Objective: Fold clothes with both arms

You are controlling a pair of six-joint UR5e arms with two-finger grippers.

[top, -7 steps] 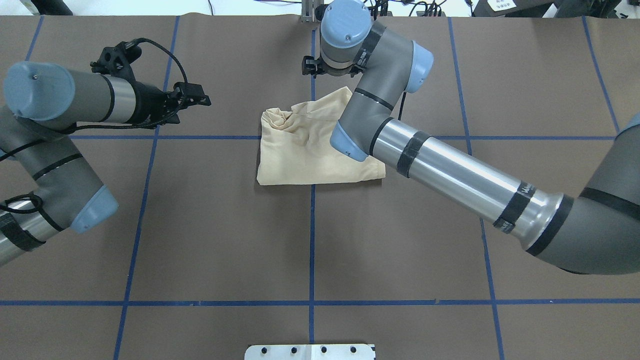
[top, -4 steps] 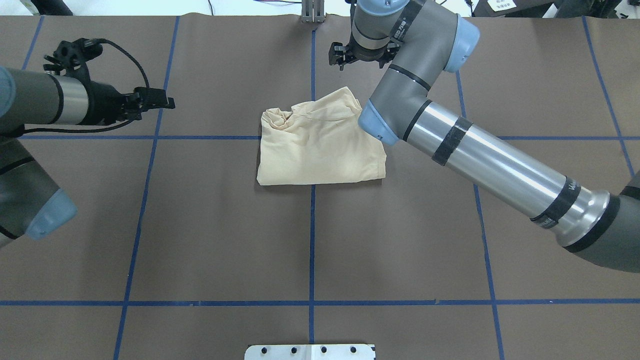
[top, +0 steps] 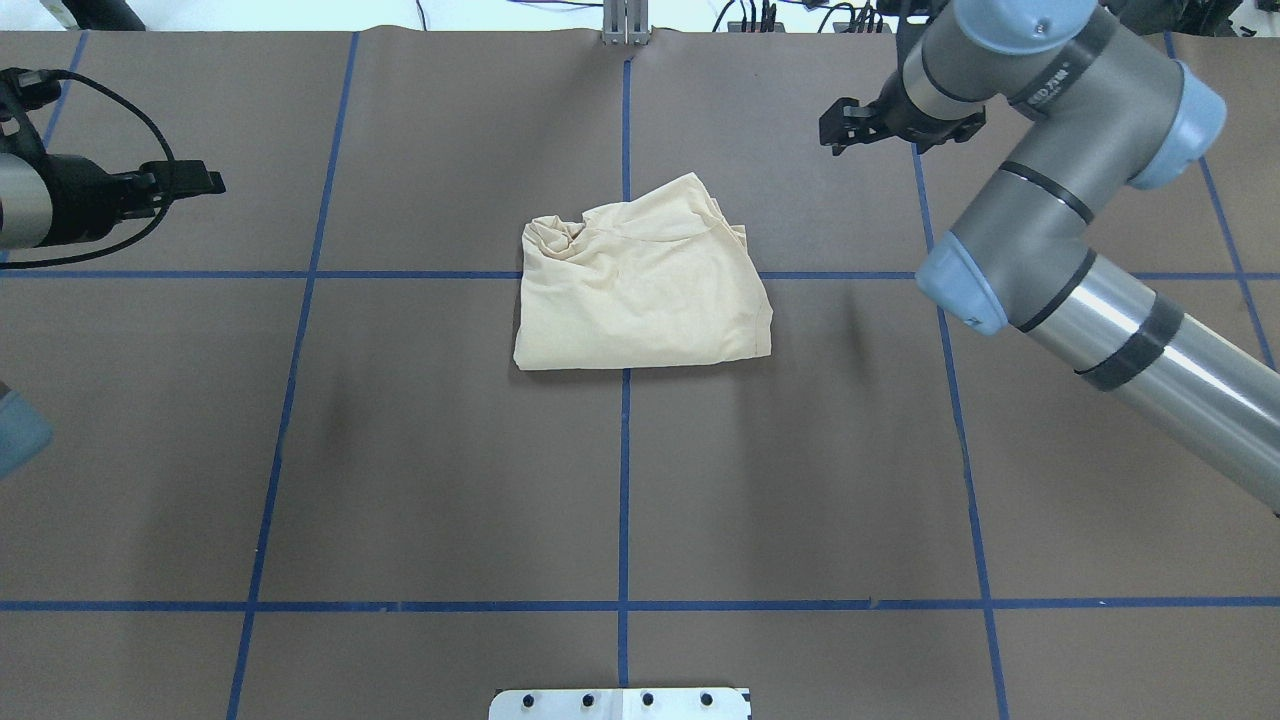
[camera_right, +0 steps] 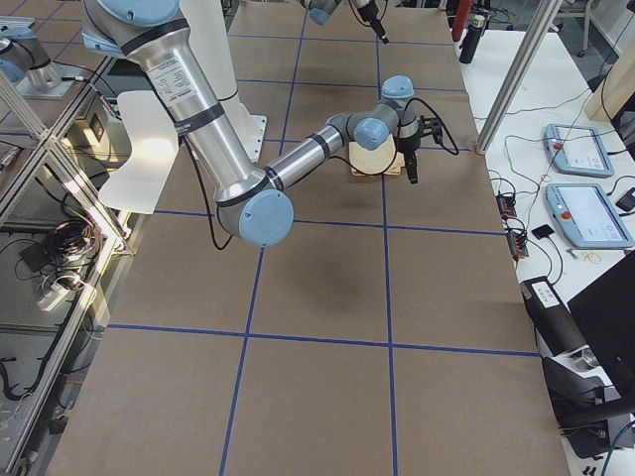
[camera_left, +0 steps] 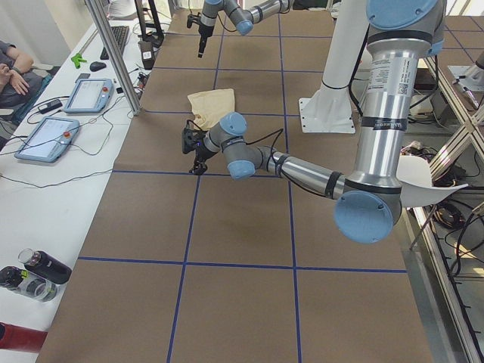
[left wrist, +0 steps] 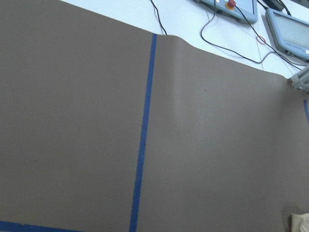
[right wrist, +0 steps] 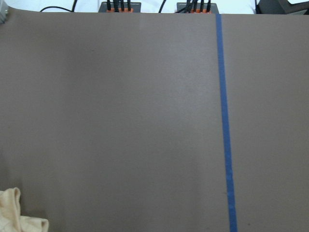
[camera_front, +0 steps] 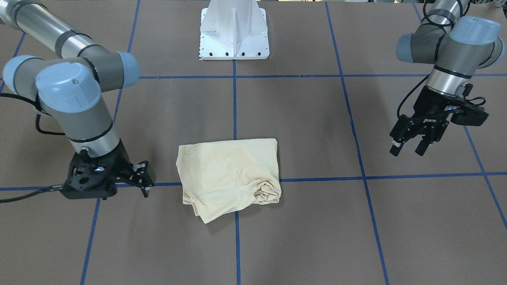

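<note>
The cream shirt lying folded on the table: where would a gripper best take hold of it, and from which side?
Likely the shirt's two corners on the straight, flat edge nearest the robot, one gripper per corner, each descending from its own side. Layers lie thin and even there; the far corner on the robot's left is bunched up.

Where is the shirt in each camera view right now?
Front-facing: shirt at centre, just below the middle.
Overhead: shirt at centre, above the middle.
Exterior left: shirt upper middle.
Exterior right: shirt upper middle, partly behind the right arm.
Left wrist: shirt in the bottom right corner.
Right wrist: shirt, bottom left corner.
Landmark: the blue tape line under the shirt in four fixed views.
</note>
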